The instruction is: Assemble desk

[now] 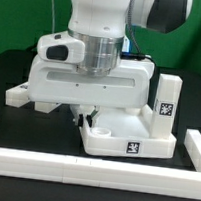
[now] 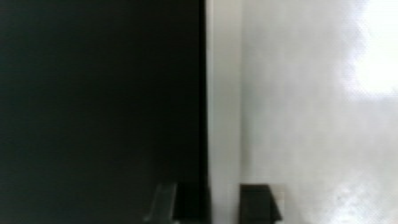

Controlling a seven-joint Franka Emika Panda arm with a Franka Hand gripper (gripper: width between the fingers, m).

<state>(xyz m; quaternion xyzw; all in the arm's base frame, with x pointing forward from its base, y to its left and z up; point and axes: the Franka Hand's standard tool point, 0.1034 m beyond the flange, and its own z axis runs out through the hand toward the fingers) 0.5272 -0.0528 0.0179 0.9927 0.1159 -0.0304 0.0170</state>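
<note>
The desk's white tabletop (image 1: 134,142) lies in front of the arm, with a tag on its front face and a round hole (image 1: 103,133) near one corner. One white leg block (image 1: 167,99) stands upright at its corner on the exterior view's right, showing a tag. My gripper (image 1: 87,115) reaches down at the tabletop's left edge. In the wrist view the two dark fingers (image 2: 262,202) sit either side of a thin white wall of the tabletop (image 2: 222,120), so my gripper (image 2: 215,203) is shut on that wall. The tabletop's back left part is hidden behind the hand.
Long white border rails run along the front (image 1: 81,168) and at the exterior view's right (image 1: 197,149). Another white piece (image 1: 17,95) lies on the black table at the exterior view's left, partly behind the hand.
</note>
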